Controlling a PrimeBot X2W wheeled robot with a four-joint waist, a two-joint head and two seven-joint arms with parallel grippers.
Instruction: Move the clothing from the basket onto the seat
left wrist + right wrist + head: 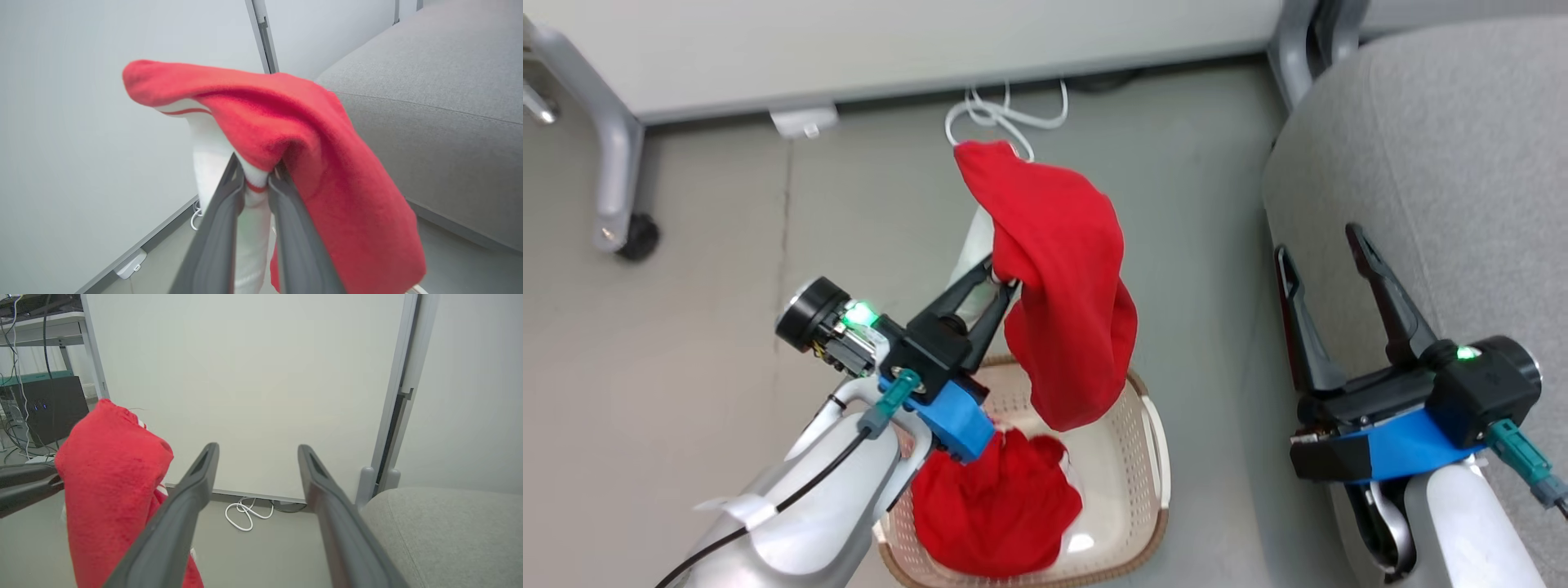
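The left gripper point(1003, 279) is clamped on the white trim of a red garment point(1062, 278), which hangs in the air over the basket's point(1156, 457) far end. A second garment point(996, 506) lies bunched at the basket's near end. The right gripper point(1317, 241) is spread wide and empty at the seat's point(1445, 163) left edge. The step in hand looks like the carry. Lift until the hanging end clears the basket's rim, then swing right, well past the seat's left edge, so nothing slides to the floor point(727, 245). Lower until the cloth rests on the seat, and only then let go. The pinch takes a narrow fold, so a smooth, unhurried move seems wise. No brand, label or writing can be read
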